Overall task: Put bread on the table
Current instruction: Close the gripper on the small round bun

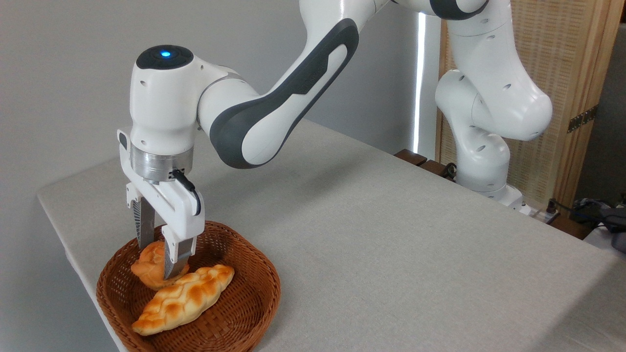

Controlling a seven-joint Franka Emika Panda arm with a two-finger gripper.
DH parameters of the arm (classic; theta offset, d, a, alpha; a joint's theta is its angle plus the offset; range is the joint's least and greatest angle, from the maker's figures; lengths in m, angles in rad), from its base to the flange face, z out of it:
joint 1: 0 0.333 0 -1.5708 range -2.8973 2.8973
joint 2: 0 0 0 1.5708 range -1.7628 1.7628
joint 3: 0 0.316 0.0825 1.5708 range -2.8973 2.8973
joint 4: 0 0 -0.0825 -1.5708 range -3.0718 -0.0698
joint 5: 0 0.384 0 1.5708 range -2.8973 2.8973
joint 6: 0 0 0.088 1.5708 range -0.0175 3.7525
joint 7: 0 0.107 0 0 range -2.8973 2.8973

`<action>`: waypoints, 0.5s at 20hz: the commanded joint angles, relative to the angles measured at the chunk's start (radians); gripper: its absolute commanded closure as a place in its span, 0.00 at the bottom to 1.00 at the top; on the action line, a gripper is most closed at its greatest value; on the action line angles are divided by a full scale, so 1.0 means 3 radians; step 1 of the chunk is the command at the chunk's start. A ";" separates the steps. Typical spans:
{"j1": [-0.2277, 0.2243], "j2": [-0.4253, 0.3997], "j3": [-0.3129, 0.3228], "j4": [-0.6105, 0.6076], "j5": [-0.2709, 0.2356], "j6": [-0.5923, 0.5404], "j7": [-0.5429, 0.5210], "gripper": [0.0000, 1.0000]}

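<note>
The bread [148, 265], a small round golden bun, lies at the back left of a brown wicker basket [266, 283] on the table [391, 244]. My gripper [159, 261] points down at a slant into the basket with its fingers straddling the bun. One finger stands behind the bun and the other [175, 256] in front of it, covering its middle. The jaws look open, with no clear squeeze on the bun. The bun rests on the basket floor.
A longer braided loaf [183, 298] lies in the basket right in front of the bun, touching it. The basket sits near the table's front left corner. The arm's base [481, 171] stands at the table's far right edge, next to a wooden screen [552, 98].
</note>
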 commanded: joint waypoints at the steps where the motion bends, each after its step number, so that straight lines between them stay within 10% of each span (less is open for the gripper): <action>1: 0.0016 0.0005 -0.0015 -0.0048 -0.0015 0.0077 0.0054 0.30; 3: 0.0016 0.0005 -0.0015 -0.0048 -0.0020 0.0077 0.0054 0.49; 10: 0.0016 0.0005 -0.0015 -0.0048 -0.0020 0.0072 0.0054 0.59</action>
